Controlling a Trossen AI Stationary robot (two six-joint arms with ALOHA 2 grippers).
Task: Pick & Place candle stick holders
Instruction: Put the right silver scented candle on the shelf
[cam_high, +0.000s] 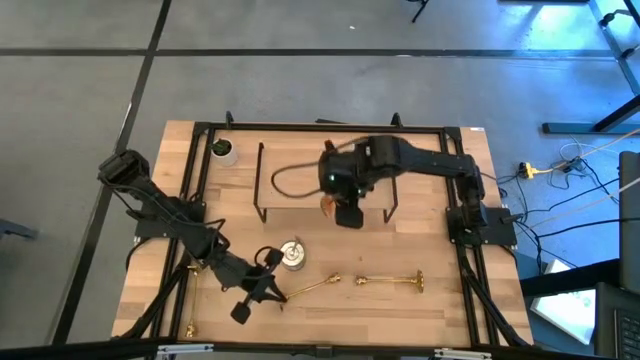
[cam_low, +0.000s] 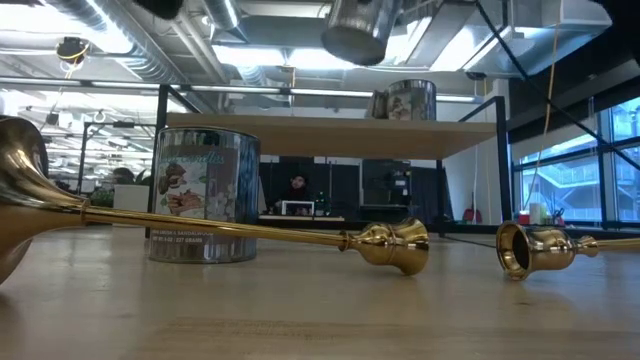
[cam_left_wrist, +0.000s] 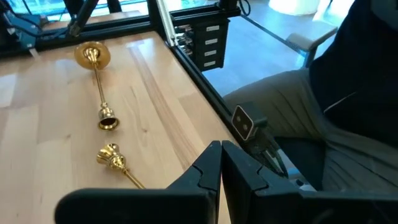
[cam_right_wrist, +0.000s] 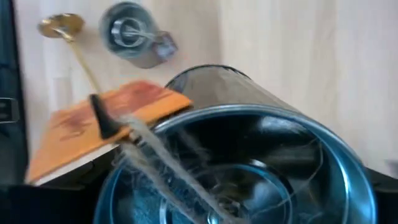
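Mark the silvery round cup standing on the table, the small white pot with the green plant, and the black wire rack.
Silvery round cup (cam_high: 292, 255), high view, its top.
Small white pot (cam_high: 223, 151), high view, its rim.
Black wire rack (cam_high: 262, 180), high view, its left upright wire.

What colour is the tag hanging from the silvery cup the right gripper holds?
Orange tag, on twine; it shows best in the right wrist view.

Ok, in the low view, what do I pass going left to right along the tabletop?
Big brass disc end of a candlestick → silvery cup with a printed label → that stick's small bell end → open bell end of a second candlestick.
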